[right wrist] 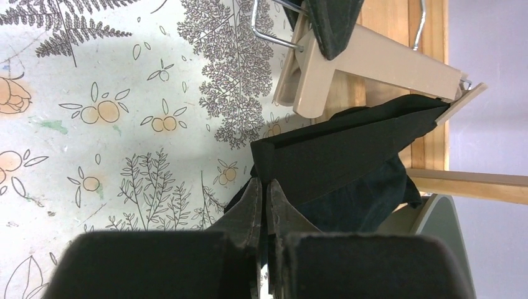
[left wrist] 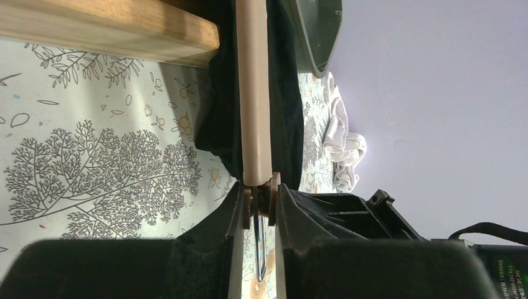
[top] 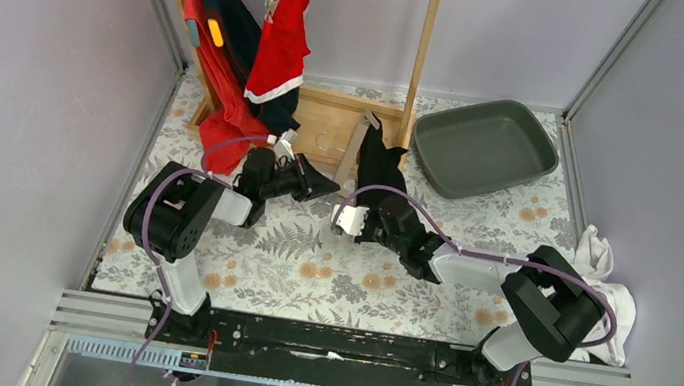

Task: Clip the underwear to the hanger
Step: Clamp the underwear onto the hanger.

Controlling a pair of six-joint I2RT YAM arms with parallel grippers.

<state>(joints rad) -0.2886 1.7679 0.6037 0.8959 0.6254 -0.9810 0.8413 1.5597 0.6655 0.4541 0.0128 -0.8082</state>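
Clipping step: the near clip of the hanger is being readied for the loose corner of the underwear.
Left hand: pressed onto the near clip's tail, with the hanger bar running straight out from its grip.
Right hand: pressed together, with the black waistband apparently pinched at its corner, low over the table.
Underwear: draped under the hanger in front of the wooden stand; its far corner looks caught at the other clip.
Doing it well: the waistband should be drawn taut along the bar and fed deep into the clip's mouth. The squeeze is best released before the fabric is let go, so that nothing slips out.
Writing: small white print is seen on a motor housing in the left wrist view, small but partly readable, with "DC 24V" on it. No brand can be made out on hanger or garment.
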